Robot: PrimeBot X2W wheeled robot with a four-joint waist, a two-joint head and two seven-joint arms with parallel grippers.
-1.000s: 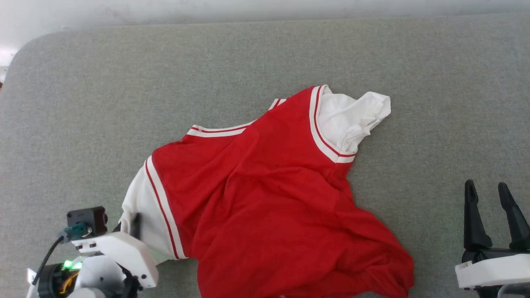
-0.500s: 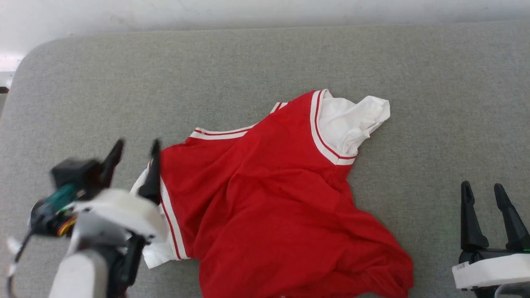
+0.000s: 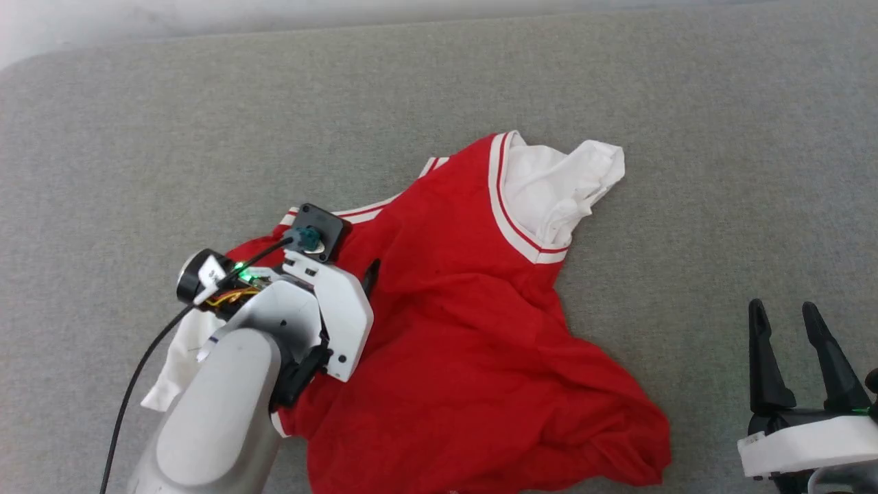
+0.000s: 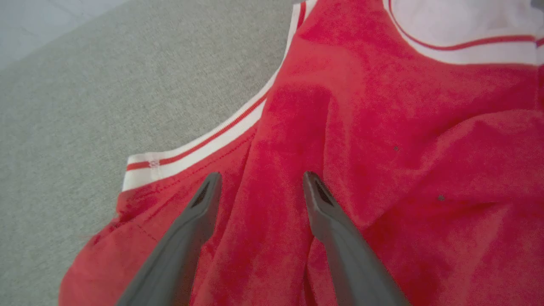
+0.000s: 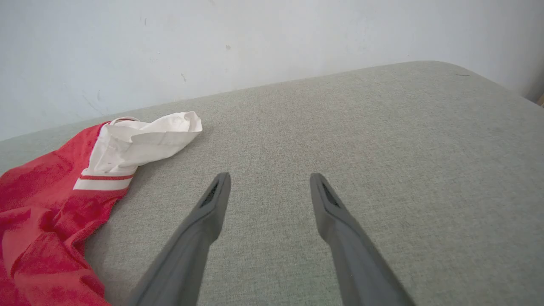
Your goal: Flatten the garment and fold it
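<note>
The garment (image 3: 466, 329), a red T-shirt, lies crumpled on the grey padded surface (image 3: 206, 137). One bunched white sleeve (image 3: 555, 185) sticks out at its far right, and another white sleeve (image 3: 175, 363) shows at the near left, beside my left arm (image 3: 322, 309). In the left wrist view my left gripper (image 4: 260, 180) is open just above the red cloth, close to the striped collar trim (image 4: 199, 146), with nothing between its fingers. My right gripper (image 3: 783, 307) stands open over bare surface, right of the garment's hem; the right wrist view shows it (image 5: 270, 176) empty, with the garment (image 5: 46, 199) to its left.
A pale wall (image 5: 255, 42) runs along the far edge of the surface. The surface's rounded corner (image 5: 446, 68) shows at the far right. A black cable (image 3: 137, 370) trails from my left wrist over the near left.
My left gripper has opened, let go of the near-left white sleeve and moved up and right over the red cloth by the collar. The sleeve lies loose. The right gripper stays put.
</note>
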